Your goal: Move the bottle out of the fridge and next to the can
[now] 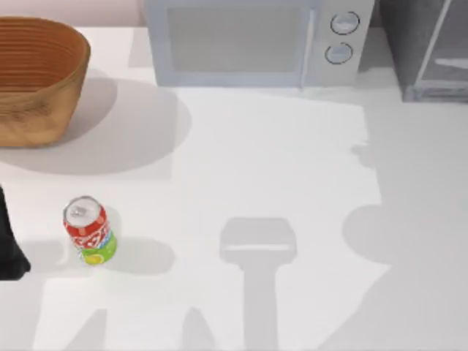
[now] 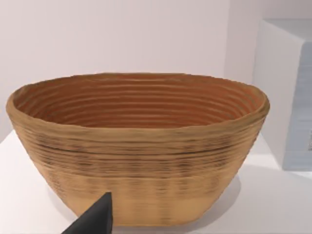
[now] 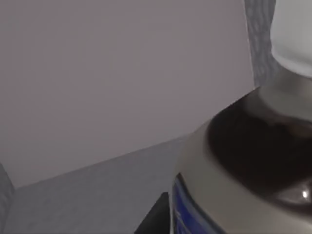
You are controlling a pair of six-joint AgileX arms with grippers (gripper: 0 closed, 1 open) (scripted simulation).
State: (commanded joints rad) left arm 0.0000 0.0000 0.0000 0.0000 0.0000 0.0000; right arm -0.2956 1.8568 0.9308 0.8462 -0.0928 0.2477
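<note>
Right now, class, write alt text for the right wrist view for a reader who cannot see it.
The bottle looms very close to the camera, holding dark brown liquid, with a white cap and a blue-edged label. Behind it are a plain pale grey wall and a grey floor, seemingly inside the fridge.

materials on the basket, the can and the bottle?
Basket: looks woven or coiled fibre, matte tan, going by the stacked horizontal ridges. Can: likely metal, with a shiny silver top and glossy red printed wall. Bottle: seems clear plastic, dark liquid showing through, with a smooth white cap and a blue label edge.
</note>
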